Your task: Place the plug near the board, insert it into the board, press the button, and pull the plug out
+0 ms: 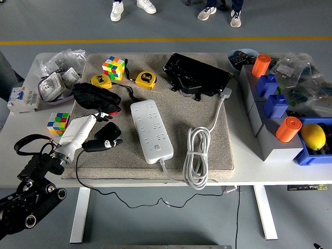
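Observation:
The white power strip (151,129) lies lengthwise in the middle of the grey mat (212,155), and its own white cable is coiled to its right (197,155). The black plug (106,136) lies on the mat left of the strip, with its thin black cord (79,168) running off the mat's front edge. My left arm, with a white forearm (77,134), reaches in from the lower left. Its black hand (99,120) is right at the plug. The hand is open and does not grip the plug.
A black pouch (92,95) lies just behind the hand. Two yellow tape measures (146,79), two colour cubes (114,67) and a black case (197,75) are further back. Grey and blue bins with orange cylinders (288,128) stand at the right.

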Controlling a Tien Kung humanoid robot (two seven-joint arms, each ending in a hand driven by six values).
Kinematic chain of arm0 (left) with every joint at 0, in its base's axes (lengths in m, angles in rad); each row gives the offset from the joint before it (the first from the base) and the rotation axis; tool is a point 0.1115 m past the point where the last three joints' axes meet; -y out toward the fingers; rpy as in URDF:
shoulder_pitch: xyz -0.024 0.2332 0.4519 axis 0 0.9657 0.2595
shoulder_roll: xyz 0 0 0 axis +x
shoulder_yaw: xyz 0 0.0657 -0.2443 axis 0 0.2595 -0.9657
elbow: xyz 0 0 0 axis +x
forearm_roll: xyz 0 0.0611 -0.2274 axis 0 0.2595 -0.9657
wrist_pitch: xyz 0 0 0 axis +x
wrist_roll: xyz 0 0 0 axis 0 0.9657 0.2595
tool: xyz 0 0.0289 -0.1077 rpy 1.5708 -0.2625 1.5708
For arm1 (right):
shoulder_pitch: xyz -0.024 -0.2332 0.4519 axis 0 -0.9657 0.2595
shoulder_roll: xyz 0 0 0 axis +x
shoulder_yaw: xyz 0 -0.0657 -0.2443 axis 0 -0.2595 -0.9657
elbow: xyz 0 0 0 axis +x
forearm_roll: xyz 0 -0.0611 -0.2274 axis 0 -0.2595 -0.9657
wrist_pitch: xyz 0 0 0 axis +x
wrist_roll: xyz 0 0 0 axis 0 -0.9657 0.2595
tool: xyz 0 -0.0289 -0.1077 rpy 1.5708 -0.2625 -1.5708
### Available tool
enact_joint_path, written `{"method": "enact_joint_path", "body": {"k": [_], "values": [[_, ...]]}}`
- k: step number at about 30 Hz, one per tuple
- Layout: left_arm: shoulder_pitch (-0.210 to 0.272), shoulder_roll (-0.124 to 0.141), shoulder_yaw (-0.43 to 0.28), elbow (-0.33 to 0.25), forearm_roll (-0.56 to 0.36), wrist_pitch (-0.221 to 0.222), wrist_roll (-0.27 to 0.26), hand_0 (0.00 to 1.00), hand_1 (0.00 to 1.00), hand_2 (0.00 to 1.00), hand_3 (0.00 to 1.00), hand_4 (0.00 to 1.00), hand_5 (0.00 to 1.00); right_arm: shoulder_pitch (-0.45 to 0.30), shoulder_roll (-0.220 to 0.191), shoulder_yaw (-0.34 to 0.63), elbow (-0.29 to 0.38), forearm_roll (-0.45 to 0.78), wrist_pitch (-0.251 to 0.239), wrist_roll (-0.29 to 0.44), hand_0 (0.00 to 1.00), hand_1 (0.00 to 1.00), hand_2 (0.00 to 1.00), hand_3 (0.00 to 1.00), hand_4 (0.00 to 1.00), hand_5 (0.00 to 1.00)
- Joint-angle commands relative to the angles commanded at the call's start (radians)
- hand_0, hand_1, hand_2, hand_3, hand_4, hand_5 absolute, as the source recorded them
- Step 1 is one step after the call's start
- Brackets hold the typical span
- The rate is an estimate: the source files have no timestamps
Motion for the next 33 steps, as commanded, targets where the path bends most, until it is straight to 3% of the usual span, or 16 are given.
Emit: {"method": "enact_joint_path", "body": {"k": [1, 6, 7, 12, 13, 18, 19, 30, 31, 33], "values": [[-0.001, -0.001, 0.001, 0.002, -0.002, 0.000, 0.003, 0.641, 0.625, 0.636, 0.696, 0.998, 0.498, 0.000, 0.001, 0.000, 0.000, 0.000, 0.000, 0.000, 0.604, 0.637, 0.658, 0.556, 0.998, 0.480], [-0.003, -0.006, 0.006, 0.011, 0.003, 0.002, 0.015, 0.641, 0.625, 0.636, 0.696, 0.998, 0.498, -0.001, 0.001, 0.003, 0.002, -0.002, 0.000, 0.000, 0.604, 0.637, 0.658, 0.556, 0.998, 0.480], [-0.004, -0.007, 0.006, 0.013, 0.004, 0.004, 0.015, 0.615, 0.597, 0.593, 0.673, 0.998, 0.391, -0.001, 0.001, 0.003, 0.002, -0.003, 0.000, 0.001, 0.604, 0.638, 0.658, 0.556, 0.998, 0.479], [-0.009, -0.006, 0.008, 0.018, -0.001, 0.020, 0.009, 0.615, 0.597, 0.593, 0.673, 0.998, 0.391, -0.001, 0.003, 0.007, 0.002, -0.004, 0.000, 0.000, 0.604, 0.638, 0.658, 0.556, 0.998, 0.479], [-0.010, -0.005, 0.008, 0.018, -0.001, 0.022, 0.009, 0.563, 0.559, 0.545, 0.608, 0.998, 0.328, -0.001, 0.003, 0.007, 0.002, -0.004, 0.000, 0.000, 0.605, 0.638, 0.658, 0.555, 0.998, 0.479], [-0.014, -0.006, 0.015, 0.023, 0.001, 0.029, 0.019, 0.563, 0.559, 0.545, 0.608, 0.998, 0.328, 0.000, 0.002, 0.008, 0.002, -0.004, 0.000, 0.001, 0.605, 0.638, 0.658, 0.555, 0.998, 0.479], [-0.014, -0.007, 0.015, 0.025, 0.001, 0.030, 0.020, 0.469, 0.519, 0.525, 0.565, 0.998, 0.283, 0.000, 0.002, 0.008, 0.002, -0.004, 0.000, 0.001, 0.604, 0.638, 0.658, 0.555, 0.998, 0.480], [-0.018, -0.005, 0.015, 0.029, -0.027, 0.041, 0.009, 0.452, 0.502, 0.519, 0.554, 0.996, 0.271, 0.000, 0.003, 0.009, 0.003, -0.006, 0.000, 0.002, 0.605, 0.637, 0.658, 0.555, 0.998, 0.479], [-0.019, -0.004, 0.016, 0.029, -0.032, 0.042, 0.006, 0.409, 0.471, 0.501, 0.533, 0.944, 0.262, 0.000, 0.003, 0.009, 0.003, -0.006, 0.000, 0.002, 0.604, 0.638, 0.658, 0.555, 0.998, 0.479], [-0.020, -0.005, 0.019, 0.031, -0.037, 0.044, 0.004, 0.409, 0.471, 0.501, 0.533, 0.944, 0.262, 0.001, 0.003, 0.009, 0.004, -0.007, 0.000, 0.002, 0.604, 0.638, 0.658, 0.555, 0.998, 0.479]]}}
